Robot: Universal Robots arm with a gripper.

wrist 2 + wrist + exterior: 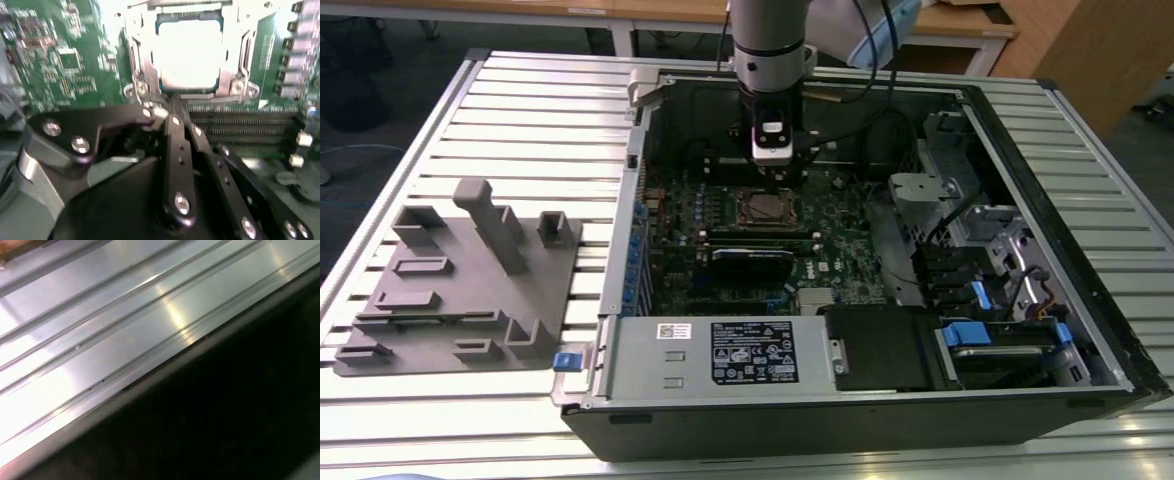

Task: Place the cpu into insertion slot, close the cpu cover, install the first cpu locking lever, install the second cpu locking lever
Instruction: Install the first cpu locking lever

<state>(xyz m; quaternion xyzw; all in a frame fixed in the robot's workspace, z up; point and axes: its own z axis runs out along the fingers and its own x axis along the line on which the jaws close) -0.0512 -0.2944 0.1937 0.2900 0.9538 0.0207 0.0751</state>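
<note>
Exterior view: arm comes straight down into the open PC case (1067, 330), gripper (774, 172) hanging just over the green motherboard (847, 240), right beside the far edge of the insertion slot (762, 208). The socket reads there as a small square with a dark centre and a metal border; the cpu itself can't be made out. Second wrist view fills that in: the cpu (189, 57) sits seated in the insertion slot (145, 75), its metal top blown out bright, with the cpu cover (240, 60) frame lying around it so the chip shows through the window. Gripper (172, 117) in that view: the black fingers (177, 150) converge just short of the socket's near edge, tips close together with nothing between them, so the jaws look closed and hold nothing; can't tell whether they touch the socket hardware. Memory slots (240, 125) run just beside the jaws. First wrist view shows only the ribbed metal desk (125, 325) and the dark case wall (225, 410). Case contents besides the board: power supply (720, 352) at the near wall, drive cage (987, 270) well off from the jaws. A grey fixture block (467, 280) sits on the desk (520, 110) outside the case.
</note>
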